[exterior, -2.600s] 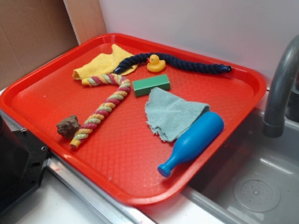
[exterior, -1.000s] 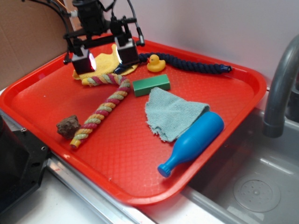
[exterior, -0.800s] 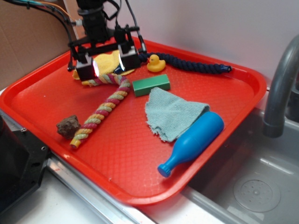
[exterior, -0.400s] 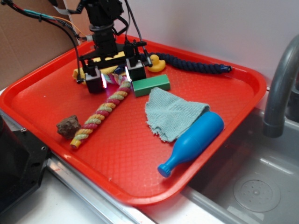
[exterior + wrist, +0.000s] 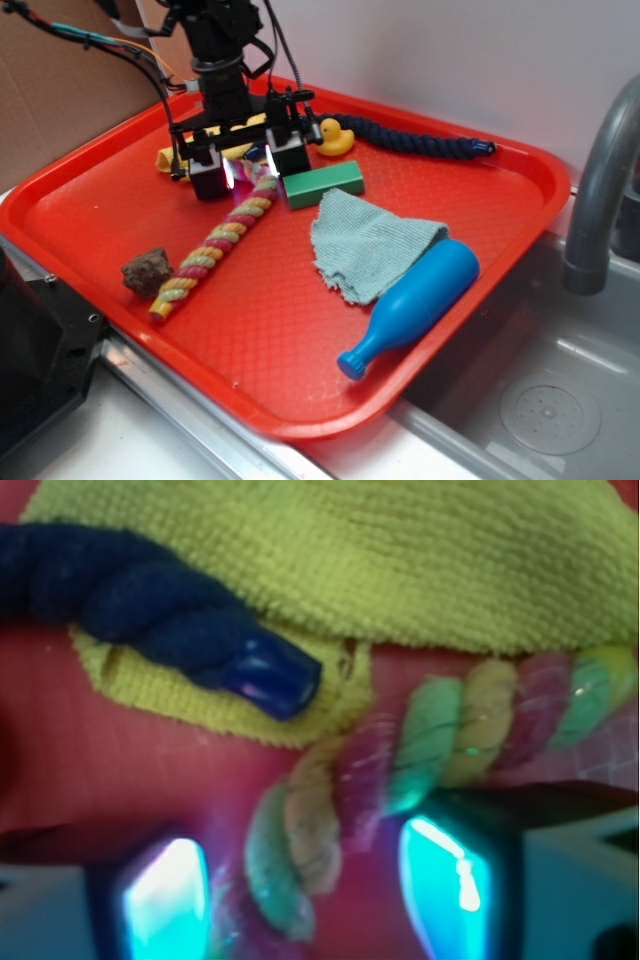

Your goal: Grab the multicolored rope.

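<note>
Rope between the fingers, grip not yet made

Multicolored rope (image 5: 215, 243) lay on the red tray (image 5: 90, 195), its bend directly beneath the gripper (image 5: 247, 170), whose fingers (image 5: 165, 895) stood apart, one on each side of the twisted strands. A good grasp, by my judgement, called for sinking lower and closing squarely across the thick part. Just behind the claw lay the yellow cloth (image 5: 400, 560) with the navy rope (image 5: 150, 615) end on it. The green block (image 5: 323, 183) sat just beside one finger and could be nudged. Brown lump (image 5: 147, 271), grey cloth (image 5: 370, 243), blue bottle (image 5: 415, 303) and duck (image 5: 334, 136) lay clear.
</note>
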`<state>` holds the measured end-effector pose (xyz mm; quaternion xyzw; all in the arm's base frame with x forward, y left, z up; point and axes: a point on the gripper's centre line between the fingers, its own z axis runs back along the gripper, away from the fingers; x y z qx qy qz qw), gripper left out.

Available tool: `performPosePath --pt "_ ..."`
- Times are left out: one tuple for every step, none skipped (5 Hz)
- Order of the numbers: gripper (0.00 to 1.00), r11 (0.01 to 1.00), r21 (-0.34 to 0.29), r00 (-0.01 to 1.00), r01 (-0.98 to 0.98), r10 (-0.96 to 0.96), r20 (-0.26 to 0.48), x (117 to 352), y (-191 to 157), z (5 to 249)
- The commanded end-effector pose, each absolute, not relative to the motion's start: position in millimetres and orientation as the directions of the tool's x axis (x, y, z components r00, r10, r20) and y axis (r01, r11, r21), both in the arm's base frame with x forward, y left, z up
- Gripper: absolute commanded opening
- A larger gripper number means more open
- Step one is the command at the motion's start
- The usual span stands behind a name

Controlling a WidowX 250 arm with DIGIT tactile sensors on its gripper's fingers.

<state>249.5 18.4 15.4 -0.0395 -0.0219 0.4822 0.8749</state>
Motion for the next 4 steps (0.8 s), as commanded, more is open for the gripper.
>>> performPosePath --pt "0.00 0.659 0.007 0.659 -0.752 0.752 -0.006 240.5 21.6 12.9" --pt "0.00 0.789 0.000 0.788 -0.615 0.614 -0.028 232.1 20.1 31.9" --pt "0.00 0.915 0.048 0.916 -0.400 0.401 -0.027 212.3 8.8 82.4" --pt "0.00 0.978 0.048 0.979 -0.201 0.199 0.038 195.2 0.6 131.2"
